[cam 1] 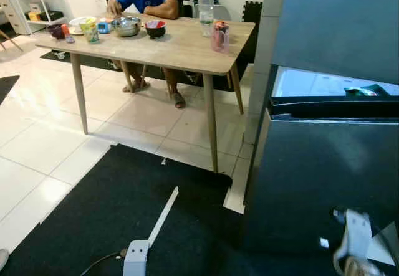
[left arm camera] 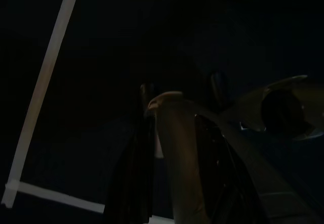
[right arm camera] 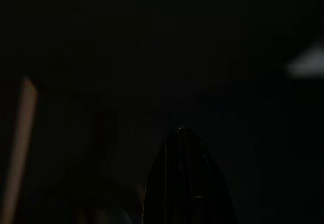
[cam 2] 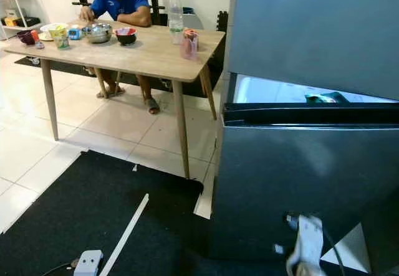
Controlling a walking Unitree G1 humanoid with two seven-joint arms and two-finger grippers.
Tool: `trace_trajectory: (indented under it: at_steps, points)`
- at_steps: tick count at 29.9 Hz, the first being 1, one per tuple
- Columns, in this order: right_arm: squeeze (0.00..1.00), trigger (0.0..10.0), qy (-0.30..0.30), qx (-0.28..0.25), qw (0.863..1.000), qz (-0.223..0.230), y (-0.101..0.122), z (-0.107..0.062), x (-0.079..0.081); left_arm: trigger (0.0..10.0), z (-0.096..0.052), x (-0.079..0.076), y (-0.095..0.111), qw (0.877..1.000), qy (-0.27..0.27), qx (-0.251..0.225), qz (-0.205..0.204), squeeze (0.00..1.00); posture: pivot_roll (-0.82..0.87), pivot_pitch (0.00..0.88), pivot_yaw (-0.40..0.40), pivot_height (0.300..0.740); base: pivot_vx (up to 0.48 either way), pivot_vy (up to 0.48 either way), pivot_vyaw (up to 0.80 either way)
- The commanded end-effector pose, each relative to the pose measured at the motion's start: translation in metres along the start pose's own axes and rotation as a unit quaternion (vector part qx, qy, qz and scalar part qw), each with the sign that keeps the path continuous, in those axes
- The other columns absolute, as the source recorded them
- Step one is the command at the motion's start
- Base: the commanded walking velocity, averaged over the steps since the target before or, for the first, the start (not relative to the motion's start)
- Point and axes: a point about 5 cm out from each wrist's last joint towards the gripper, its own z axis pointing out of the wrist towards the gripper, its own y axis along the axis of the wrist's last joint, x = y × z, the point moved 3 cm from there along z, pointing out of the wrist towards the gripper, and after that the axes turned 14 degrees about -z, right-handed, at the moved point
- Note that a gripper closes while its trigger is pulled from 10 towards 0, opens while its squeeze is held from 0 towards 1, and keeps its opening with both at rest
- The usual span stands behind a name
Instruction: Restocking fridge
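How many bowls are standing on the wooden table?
3 can be made out: a steel bowl before the seated person, a dark bowl beside it toward the bottle, and a dark one at the table's far end. Others may be hidden.

My two head eyes look forward and down, sharing the wooden table (cam 1: 181,48), black mat (cam 1: 124,207) and dark fridge (cam 2: 312,164) close on my right. Both wrist cameras face down, perhaps near the mat, too dark to judge.
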Motion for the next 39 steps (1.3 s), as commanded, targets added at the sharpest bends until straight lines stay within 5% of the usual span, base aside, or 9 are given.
trace_trajectory:
  at_steps: [1,4,14,19,27,32,38,39]
  points:
    - [0.0,10.0,-0.001,-0.064,0.998,0.023,0.036,0.003,-0.006,10.0,-0.001,0.004,-0.001,1.0,0.004,0.0,-0.006,0.0,0.01,0.0,0.002,0.74,0.0,0.0,0.0]
    - [0.0,10.0,0.023,-0.137,0.99,0.019,0.084,0.005,-0.002,10.0,-0.001,0.004,-0.001,1.0,0.003,0.0,-0.007,0.0,0.01,0.0,0.0,0.74,0.0,0.0,0.0]
    - [0.0,10.0,0.094,-0.264,0.957,-0.071,0.176,-0.004,0.022,10.0,-0.001,0.003,-0.001,1.0,0.002,0.0,-0.013,0.0,0.02,0.0,0.001,0.74,0.0,0.0,0.0]
    - [0.0,10.0,0.096,-0.357,0.926,-0.083,0.242,-0.022,0.036,10.0,-0.001,0.003,-0.001,1.0,0.001,0.0,-0.015,0.0,0.02,0.0,0.003,0.74,0.0,0.0,0.0]
    - [0.0,10.0,0.077,-0.493,0.866,-0.025,0.336,-0.071,0.036,10.0,-0.001,0.002,-0.001,1.0,-0.001,-0.004,-0.022,0.0,0.03,0.0,-0.004,0.74,0.0,0.0,0.0]
    - [0.0,10.0,0.069,-0.494,0.865,-0.056,0.339,-0.072,0.039,10.0,-0.001,0.002,-0.001,1.0,-0.001,-0.005,-0.025,0.0,0.03,0.0,-0.008,0.74,0.0,0.0,0.0]
    - [0.0,10.0,0.094,-0.431,0.891,-0.106,0.298,-0.046,0.05,10.0,-0.001,0.002,-0.001,1.0,-0.003,-0.006,-0.026,0.0,0.03,0.0,-0.006,0.74,0.0,0.0,0.0]
    - [0.0,10.0,0.108,-0.372,0.907,-0.164,0.265,-0.029,0.058,10.0,-0.001,0.003,0.0,1.0,0.0,-0.009,-0.026,0.0,0.03,0.0,-0.005,0.74,0.0,0.0,0.0]
